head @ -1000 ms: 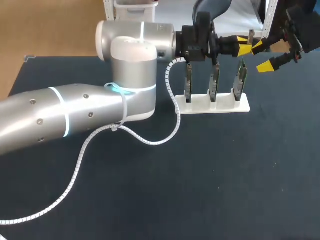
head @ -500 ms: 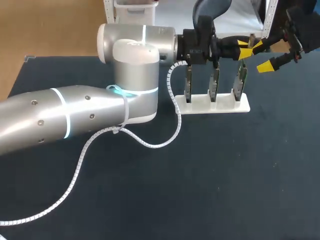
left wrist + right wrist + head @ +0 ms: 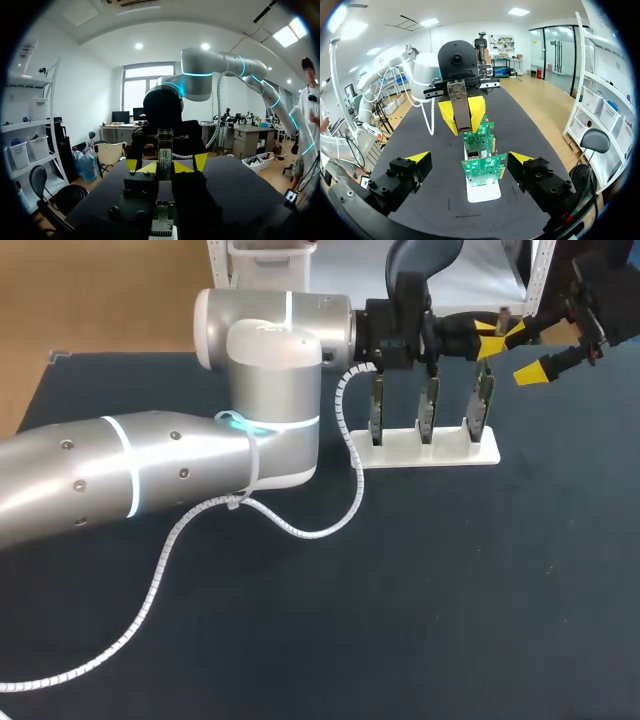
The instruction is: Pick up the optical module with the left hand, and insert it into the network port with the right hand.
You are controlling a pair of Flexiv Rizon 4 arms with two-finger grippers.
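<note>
**Fingers: left pair clamped on module, right pair apart**

Fingers of the left gripper (image 3: 490, 334) were closed on the module (image 3: 165, 148), one yellow tip pressing each side. The left wrist view showed the module standing upright between those tips, label side facing the camera. In the head view this gripper sat in the upper middle-right of the frame, above the rightmost of three boards (image 3: 428, 405). The left arm (image 3: 150, 475) came in from the left edge, with a spiral-wrapped cable (image 3: 300, 525) hanging from it onto the table (image 3: 450, 590).

The right gripper (image 3: 527, 352) was in the upper right corner of the head view, its fingers spread wide and gripping nothing. Its tips were just beside those of the left gripper, not touching them.

In the right wrist view the left gripper (image 3: 462, 114) and the module (image 3: 461, 102) lay ahead of the right gripper (image 3: 469, 159), above the row of boards. The boards stood upright in a white rack (image 3: 435, 452). A metal port (image 3: 473, 154) showed on the nearest board, which lay between the spread fingers without contact.
</note>
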